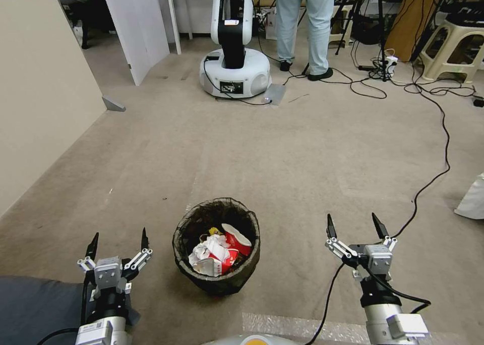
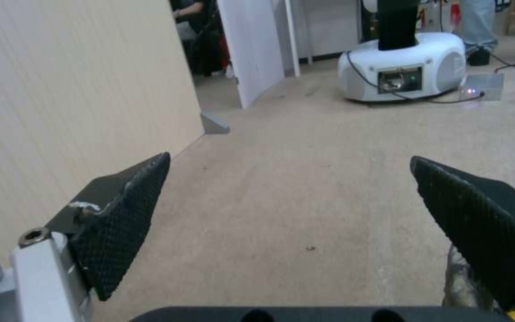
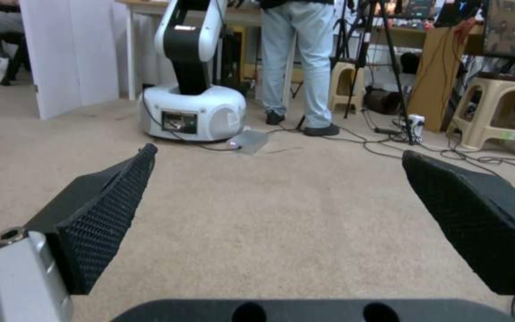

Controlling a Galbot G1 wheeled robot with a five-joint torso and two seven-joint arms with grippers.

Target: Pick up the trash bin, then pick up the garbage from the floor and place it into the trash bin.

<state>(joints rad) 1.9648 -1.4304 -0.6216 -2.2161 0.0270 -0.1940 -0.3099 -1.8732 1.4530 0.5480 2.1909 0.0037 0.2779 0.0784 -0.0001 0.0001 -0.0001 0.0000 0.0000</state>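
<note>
The left pincer (image 1: 118,241) and right pincer (image 1: 354,225) hover spread and empty over the carpet (image 1: 302,158). Between them stands the trash bin (image 1: 217,244), upright, holding crumpled white paper (image 1: 209,249) and red-and-white packaging (image 1: 236,239).

Matt beige carpet (image 1: 282,153), short-piled and slightly rough, covers the floor. The trash bin (image 1: 217,246) wears a thin, crinkled dark plastic liner with a faint sheen; inside lies the garbage (image 1: 218,251), crumpled white paper and glossy red-and-white packaging. The left gripper (image 1: 119,243) and right gripper (image 1: 354,226), both spread wide, pair brushed silver metal brackets with matt black fingers, whose pads (image 2: 123,223) show a fine knurled, rubbery texture. Far off, another robot's base (image 1: 235,72) gleams in smooth glossy white plastic. At far right, a stool (image 1: 454,45) of smooth beige plastic; black rubbery cables (image 1: 443,133) trail across the carpet. The left wall panel (image 2: 73,98) looks matt, finely ribbed.
</note>
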